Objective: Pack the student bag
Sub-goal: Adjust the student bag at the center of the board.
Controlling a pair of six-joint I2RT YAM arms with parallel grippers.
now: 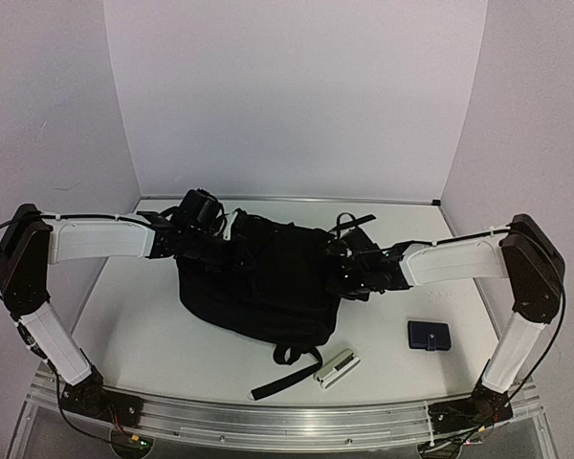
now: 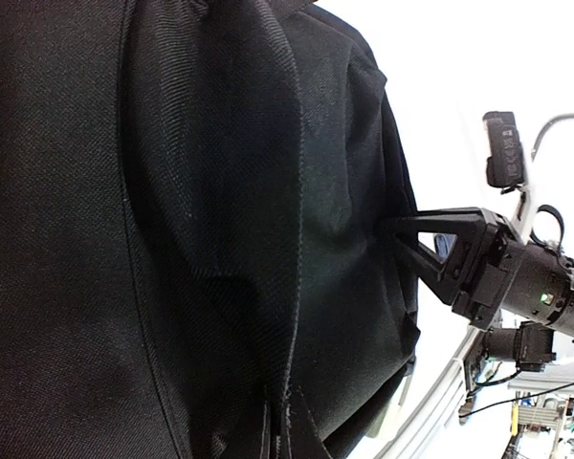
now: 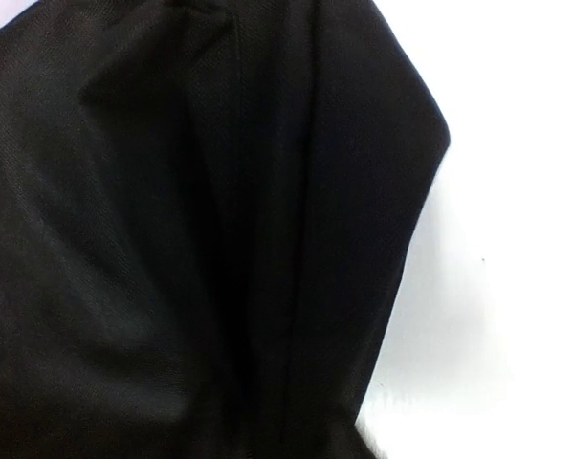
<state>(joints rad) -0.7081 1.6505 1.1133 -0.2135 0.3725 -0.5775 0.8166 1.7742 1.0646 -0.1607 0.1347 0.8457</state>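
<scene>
The white table [image 1: 143, 335] carries the black student bag [image 1: 268, 282] at its middle. A dark-blue pouch [image 1: 429, 335] lies to the right, and a small whitish case [image 1: 337, 368] lies near the front edge.

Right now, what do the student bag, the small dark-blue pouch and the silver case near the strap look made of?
Student bag: woven fabric, probably synthetic, matte black; the weave grain and soft folds show close up. Dark-blue pouch: likely faux leather or fabric, too small to tell. Silver case: probably metal or plastic, pale sheen.
</scene>
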